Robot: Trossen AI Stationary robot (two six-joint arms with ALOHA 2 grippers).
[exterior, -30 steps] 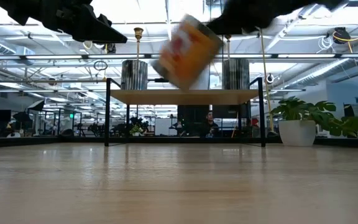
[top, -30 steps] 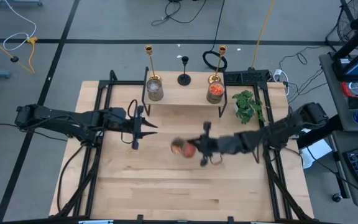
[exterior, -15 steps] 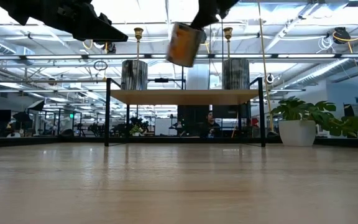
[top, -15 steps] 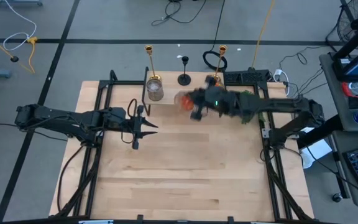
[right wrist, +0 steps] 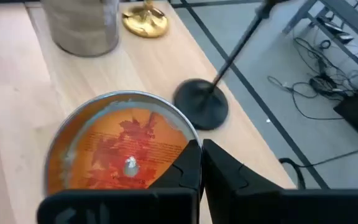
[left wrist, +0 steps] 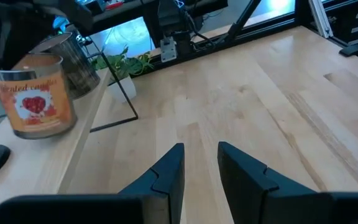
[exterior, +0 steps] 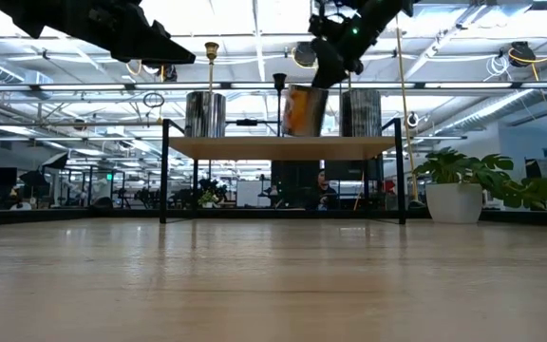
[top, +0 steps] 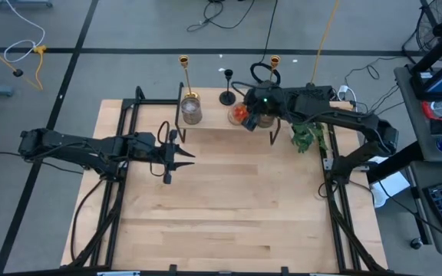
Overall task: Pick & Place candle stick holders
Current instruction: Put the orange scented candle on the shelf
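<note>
2 gold candlesticks (top: 183,73) | 1 black (top: 227,96) | 3 cups: 1 orange cup (top: 240,114) clamped in right tool (top: 249,116) | left tool (top: 176,156) apart

My two arms are dark, jointed and slender. My left pincer (left wrist: 199,171) has matte black, angular fingers. A small green light glows near my right pincer (top: 245,121), which is equally black.

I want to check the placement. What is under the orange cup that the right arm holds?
The wooden shelf is under the orange cup, held by the right gripper. The black candlestick stands beside it. Whether the cup's bottom touches the shelf cannot be seen.
</note>
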